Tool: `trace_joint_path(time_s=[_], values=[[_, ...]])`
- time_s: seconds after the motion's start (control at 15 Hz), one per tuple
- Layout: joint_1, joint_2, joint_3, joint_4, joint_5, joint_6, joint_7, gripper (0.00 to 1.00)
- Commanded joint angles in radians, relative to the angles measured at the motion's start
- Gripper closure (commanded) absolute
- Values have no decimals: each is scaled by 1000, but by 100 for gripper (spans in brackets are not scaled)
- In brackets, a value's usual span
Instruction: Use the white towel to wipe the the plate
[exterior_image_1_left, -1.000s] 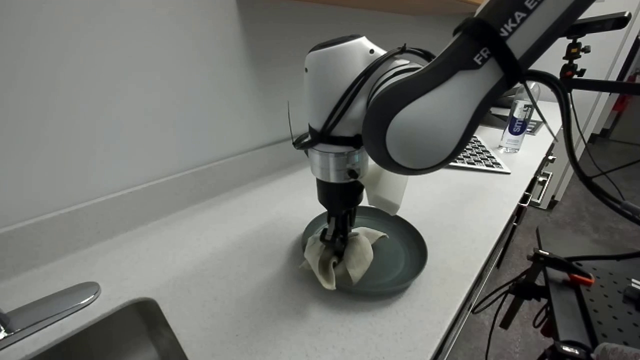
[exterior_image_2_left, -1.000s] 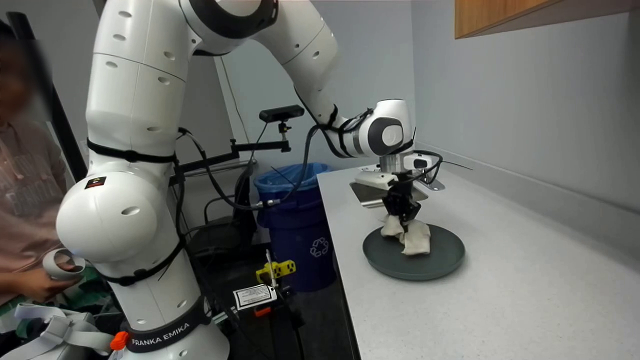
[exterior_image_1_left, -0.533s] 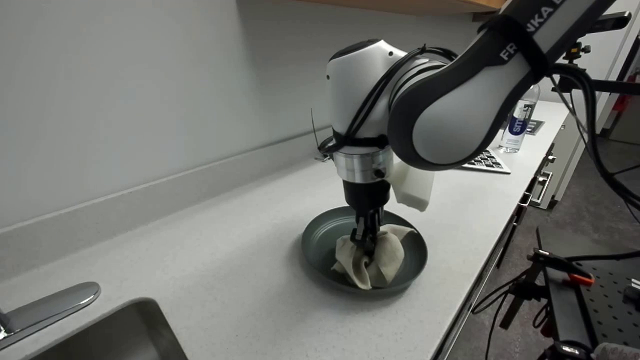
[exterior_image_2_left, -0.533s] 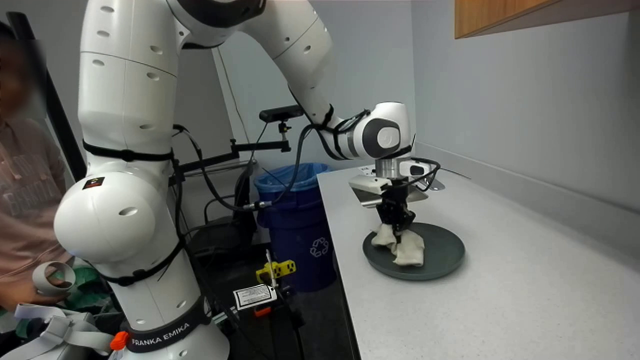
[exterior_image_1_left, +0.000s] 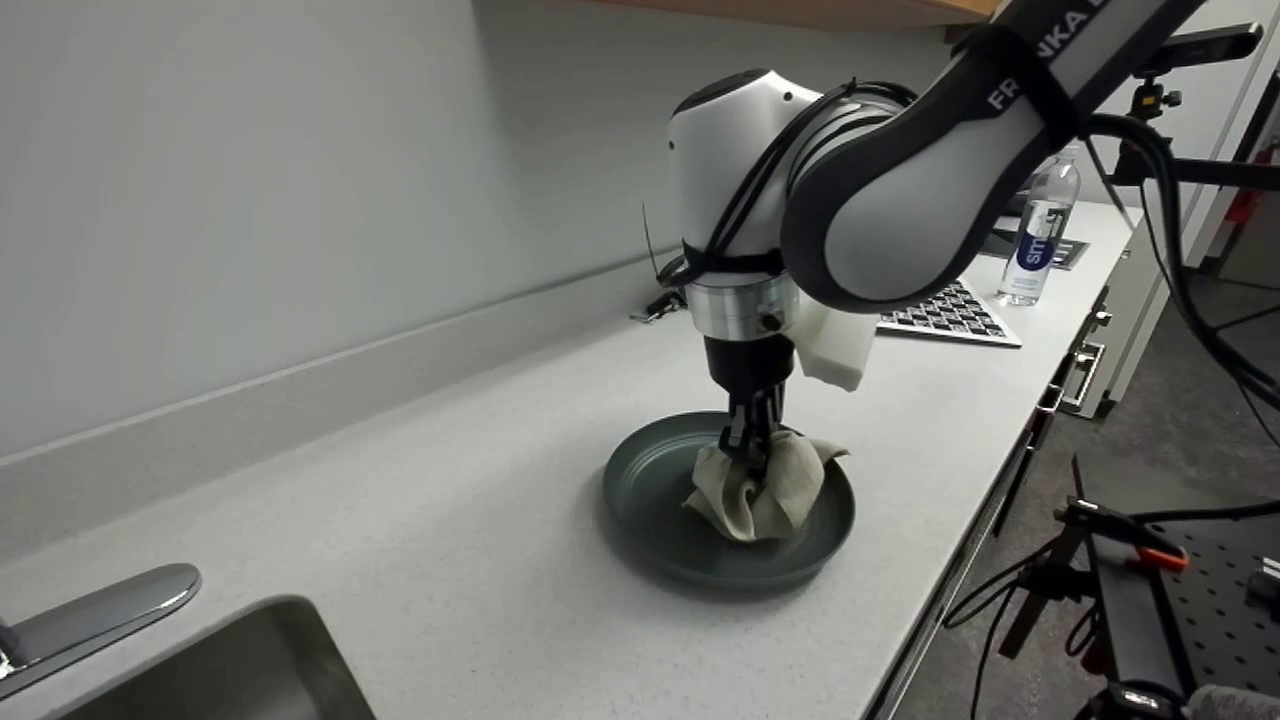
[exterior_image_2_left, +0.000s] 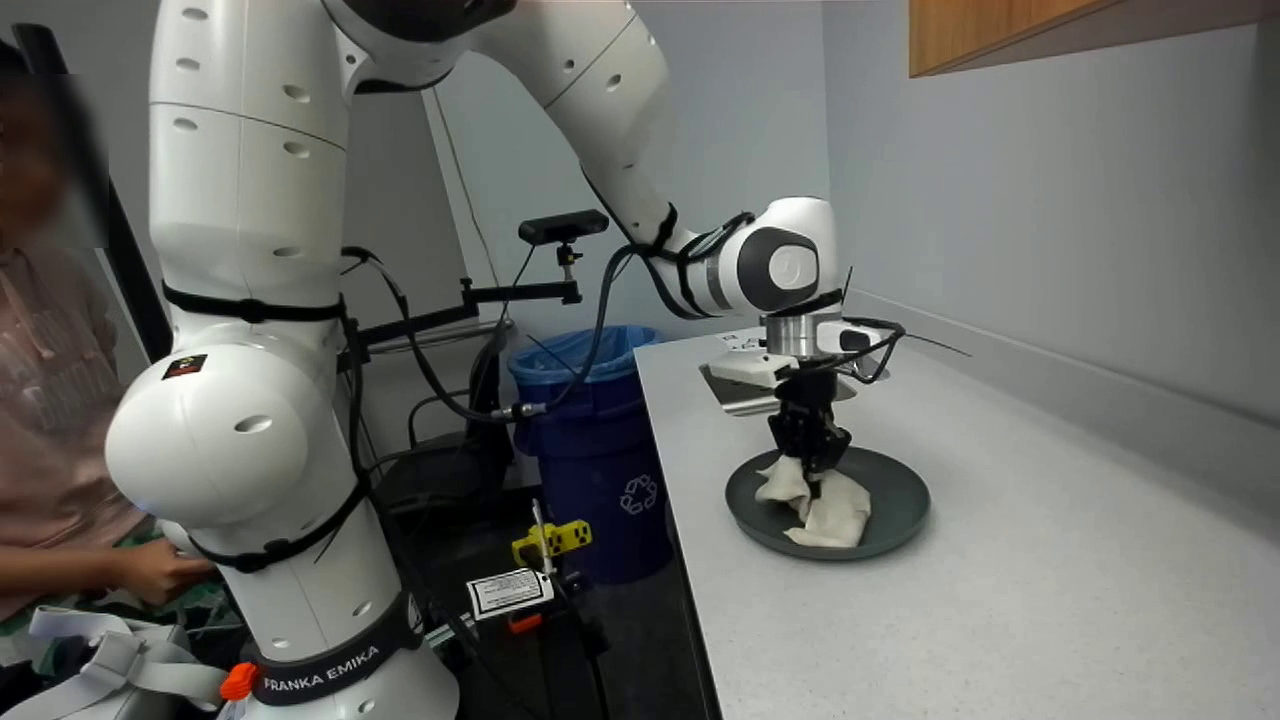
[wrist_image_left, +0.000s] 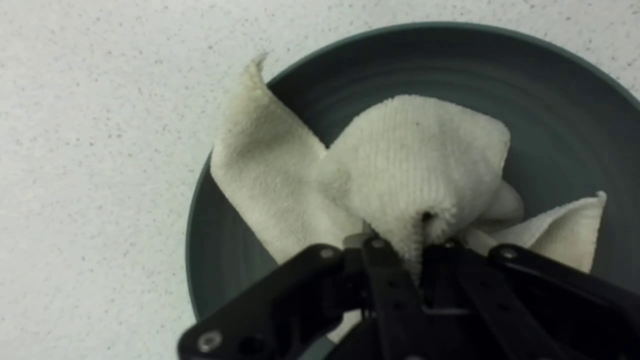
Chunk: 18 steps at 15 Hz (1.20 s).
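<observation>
Wrist view: the end effector (wrist_image_left: 412, 247) is narrowed onto a bunched fold of the white towel (wrist_image_left: 410, 155), cloth caught between its two sides; the dark green plate (wrist_image_left: 550, 135) lies below it on the worktop (wrist_image_left: 100, 200), and one corner of the white towel reaches across the plate's rim. In an exterior view, a bottle (exterior_image_1_left: 1036, 250) stands upright well beyond the end effector, just beside a checkered board (exterior_image_1_left: 945, 315), while a sink (exterior_image_1_left: 270, 662) and faucet (exterior_image_1_left: 120, 612) sit well apart from it, on the near side. In an exterior view, the white towel is directly beneath the end effector, over the plate; a blue bin (exterior_image_2_left: 600, 490) stands off the worktop to one side, and a person (exterior_image_2_left: 60, 410) shows well apart, partly hidden by the arm (exterior_image_2_left: 215, 430).
</observation>
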Motion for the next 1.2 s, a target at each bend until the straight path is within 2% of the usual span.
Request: trace_joint_path(time_s=[0.0, 0.2, 0.67, 1.13], values=[[8, 46, -1, 85, -41, -8, 14, 97], [21, 88, 13, 142, -52, 22, 4, 97], [25, 169, 88, 242, 32, 76, -66, 97], [7, 170, 163, 261, 137, 94, -172, 97]])
